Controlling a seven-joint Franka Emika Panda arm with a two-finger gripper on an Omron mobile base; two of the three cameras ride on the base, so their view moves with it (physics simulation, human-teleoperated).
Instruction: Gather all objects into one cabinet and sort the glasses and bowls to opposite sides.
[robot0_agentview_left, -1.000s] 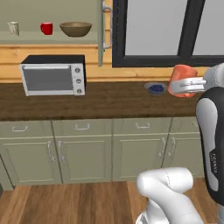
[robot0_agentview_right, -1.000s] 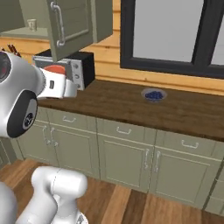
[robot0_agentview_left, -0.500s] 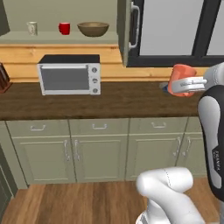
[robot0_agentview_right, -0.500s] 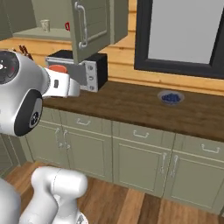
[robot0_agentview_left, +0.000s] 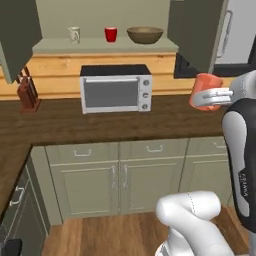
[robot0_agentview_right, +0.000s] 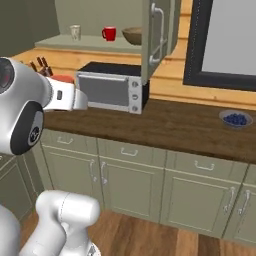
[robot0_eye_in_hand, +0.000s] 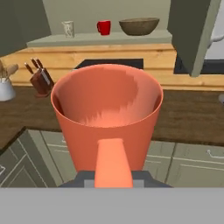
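My gripper (robot0_agentview_left: 212, 95) is shut on the salmon-orange cup (robot0_agentview_left: 203, 86), held upright in the air in front of the counter; up close the cup (robot0_eye_in_hand: 107, 117) hides the fingers. The olive-green wall cabinet stands open, its pale green shelf (robot0_agentview_left: 100, 47) above the oven. On the shelf stand the cream mug (robot0_agentview_left: 74, 34) at the left, the red cup (robot0_agentview_left: 111, 34) in the middle and the wide brown bowl (robot0_agentview_left: 145, 34) at the right. The cabinet's right door (robot0_agentview_right: 159, 35) with the long grey handle hangs open.
A silver toaster oven (robot0_agentview_left: 115, 89) sits on the dark wooden counter (robot0_agentview_left: 60, 122) under the shelf. A knife block (robot0_agentview_left: 27, 92) stands at the left, a white utensil pot (robot0_eye_in_hand: 5, 89) beyond it. A small dish of blueberries (robot0_agentview_right: 236, 119) lies far right below the window.
The whole picture has shifted right as the base drove left; the open cabinet and oven now lie ahead. The salmon-orange cup stays in my gripper at the same height.
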